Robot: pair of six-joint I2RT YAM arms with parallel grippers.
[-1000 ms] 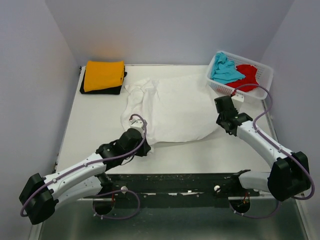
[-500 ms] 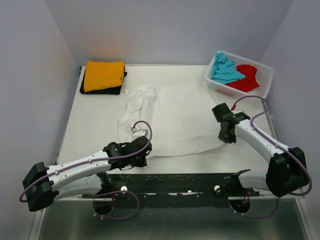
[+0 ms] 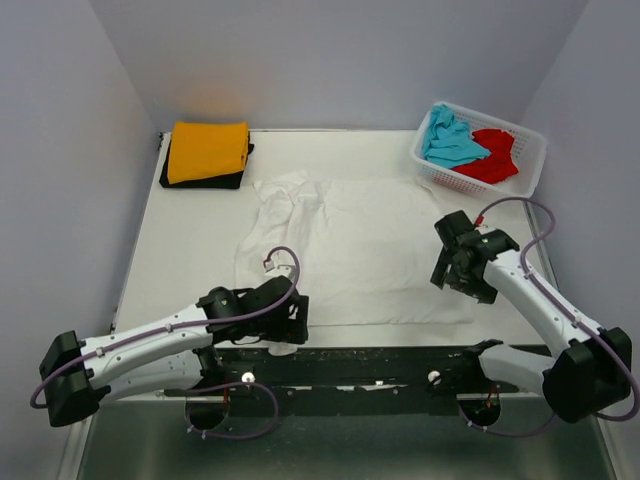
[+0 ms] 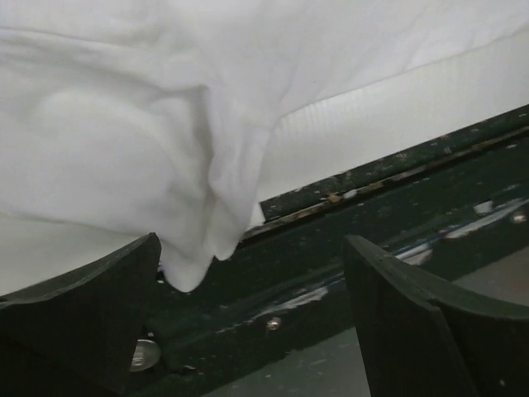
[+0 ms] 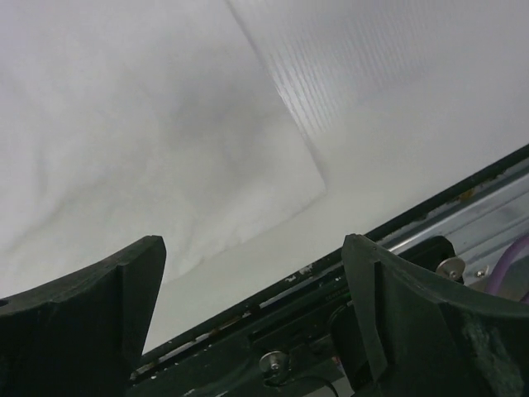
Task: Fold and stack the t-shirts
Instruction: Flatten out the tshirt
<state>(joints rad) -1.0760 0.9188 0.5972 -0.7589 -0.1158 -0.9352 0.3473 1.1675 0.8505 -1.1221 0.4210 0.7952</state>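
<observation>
Since left end effector point(image 4: 252, 256) and right end effector point(image 5: 252, 248) both stand apart, empty, white t-shirt point(image 3: 370, 240) lies spread mid-desk point(image 3: 190, 250), near-left hem drooping over the edge. Suggest flattening the bunched left side first, then pinching matching corners to fold square.

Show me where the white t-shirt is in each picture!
Top external: white t-shirt spread flat in the middle.
Left wrist: white t-shirt fills the top, drooping over the dark front rail.
Right wrist: white t-shirt upper left, lying flat.
Shared landmark: that dark front rail.
</observation>
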